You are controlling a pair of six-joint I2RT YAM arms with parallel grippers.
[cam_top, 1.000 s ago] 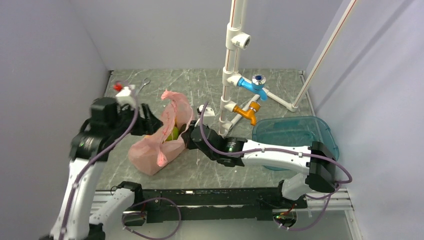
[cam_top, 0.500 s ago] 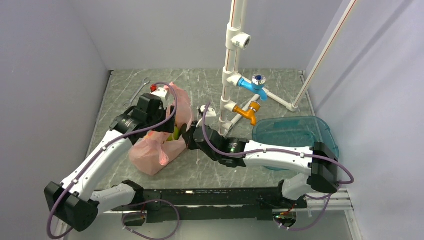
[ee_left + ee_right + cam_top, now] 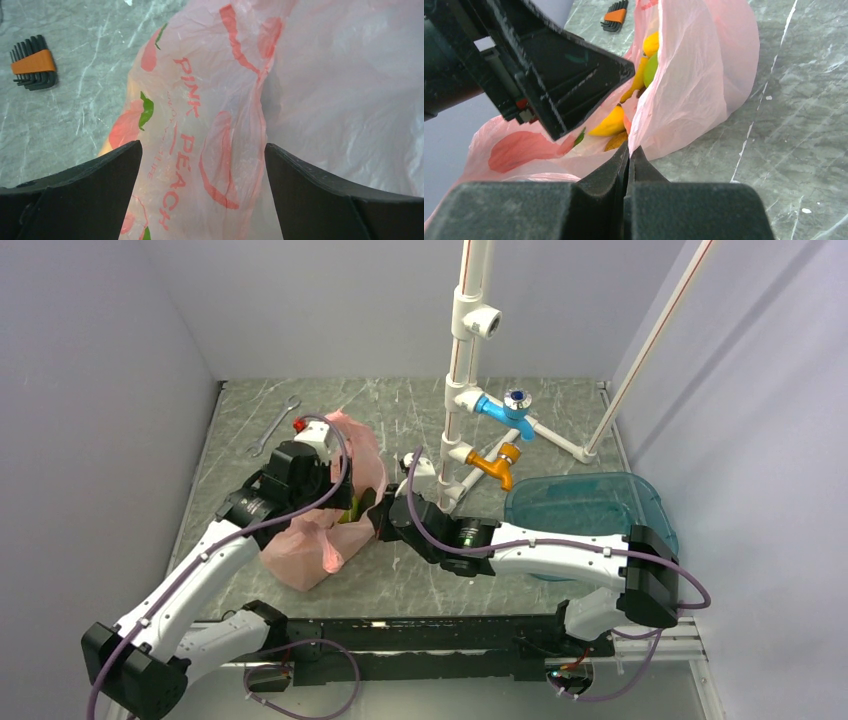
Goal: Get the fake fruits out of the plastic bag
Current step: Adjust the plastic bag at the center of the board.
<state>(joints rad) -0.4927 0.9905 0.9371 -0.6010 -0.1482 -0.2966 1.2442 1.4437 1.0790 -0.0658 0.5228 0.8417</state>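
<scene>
The pink plastic bag point(image 3: 300, 545) lies slumped on the table left of centre. My right gripper point(image 3: 629, 148) is shut on the rim of the bag point(image 3: 694, 85) and holds its mouth apart. Inside show fake fruits: a yellow mango point(image 3: 611, 124) and a green apple point(image 3: 652, 69); other fruits are hidden by the film. A bit of yellow-green fruit point(image 3: 351, 512) shows from above. My left gripper point(image 3: 343, 500) hangs over the bag's mouth, open wide and holding nothing. In its own view the left gripper point(image 3: 202, 150) straddles a fold of printed bag point(image 3: 215, 100).
A teal see-through tub point(image 3: 590, 508) sits at the right, by my right arm. A white pipe stand point(image 3: 460, 390) with a blue tap point(image 3: 505, 410) and an orange tap point(image 3: 493, 466) rises to the right of the bag. A wrench point(image 3: 272, 427) and a hex key set point(image 3: 32, 62) lie at the far left.
My left arm has swung from the left side in over the bag's mouth, and its jaws have opened wider. The right gripper has kept its hold on the bag's rim.
</scene>
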